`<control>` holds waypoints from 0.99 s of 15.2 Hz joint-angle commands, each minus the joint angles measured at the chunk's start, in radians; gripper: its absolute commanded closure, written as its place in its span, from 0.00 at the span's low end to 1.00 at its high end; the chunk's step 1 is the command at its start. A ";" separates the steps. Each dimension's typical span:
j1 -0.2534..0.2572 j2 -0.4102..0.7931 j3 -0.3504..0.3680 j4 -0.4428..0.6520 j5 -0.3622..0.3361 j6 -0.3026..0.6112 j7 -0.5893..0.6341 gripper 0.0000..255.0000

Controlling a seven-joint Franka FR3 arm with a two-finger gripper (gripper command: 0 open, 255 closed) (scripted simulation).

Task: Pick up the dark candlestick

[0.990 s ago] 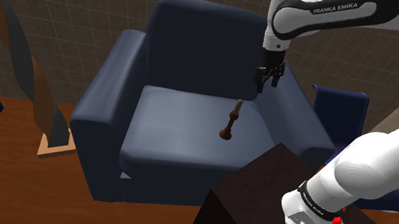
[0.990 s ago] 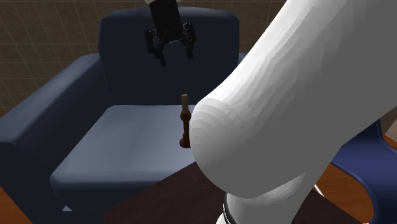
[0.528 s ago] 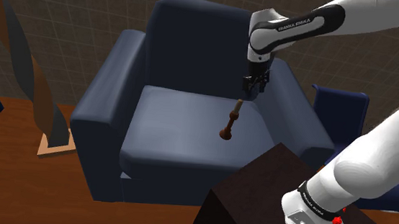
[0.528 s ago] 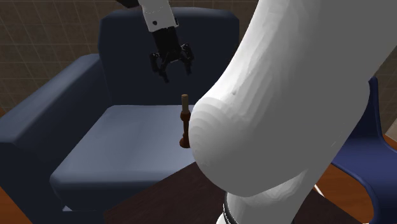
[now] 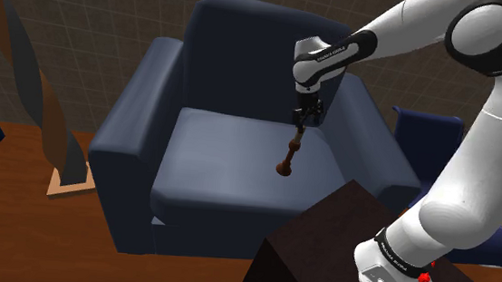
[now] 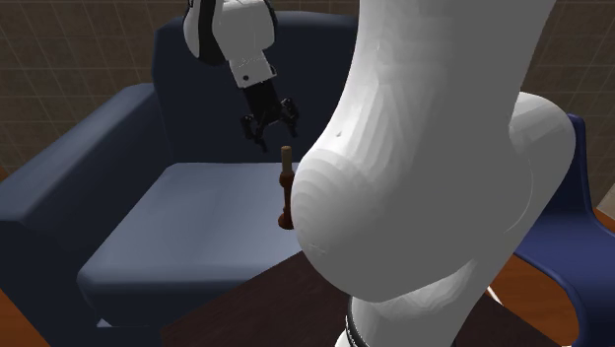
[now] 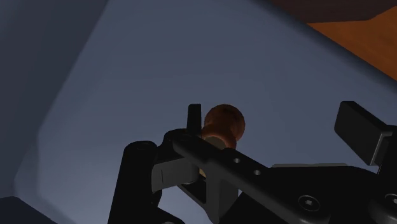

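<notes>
on the seat cushion (image 5: 220,165) of a dark blue armchair (image 5: 237,53) stands the candlestick (image 5: 288,154), a slim dark brown turned piece on its round foot, upright with a slight lean, towards the side of the cushion nearer the shoulder view's right. the gripper (image 5: 305,121) hangs straight over it, its tips level with or just above the top of the candlestick.

in the second exterior view the gripper (image 6: 276,133) sits right above the candlestick (image 6: 285,187), with the armchair's backrest behind it. the jaws are wide apart and hold nothing. in the wrist view the candlestick (image 7: 222,122) is seen end on as a round brown knob between the fingers (image 7: 193,118), close beside one of them and well clear of the other; whether the nearer one touches it i cannot tell.

the white arm (image 5: 384,31) reaches over from its dark box stand (image 5: 323,250), which stands on the wooden floor (image 5: 16,228) in front of the armchair.
</notes>
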 commanded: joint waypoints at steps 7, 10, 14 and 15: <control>-0.023 0.341 -0.014 0.263 -0.020 0.025 -0.018 0.00; -0.033 0.468 -0.018 0.380 -0.025 0.015 -0.027 0.00; -0.036 0.509 -0.017 0.390 -0.024 0.045 -0.020 0.00; -0.036 0.520 -0.016 0.393 -0.024 0.053 -0.018 0.00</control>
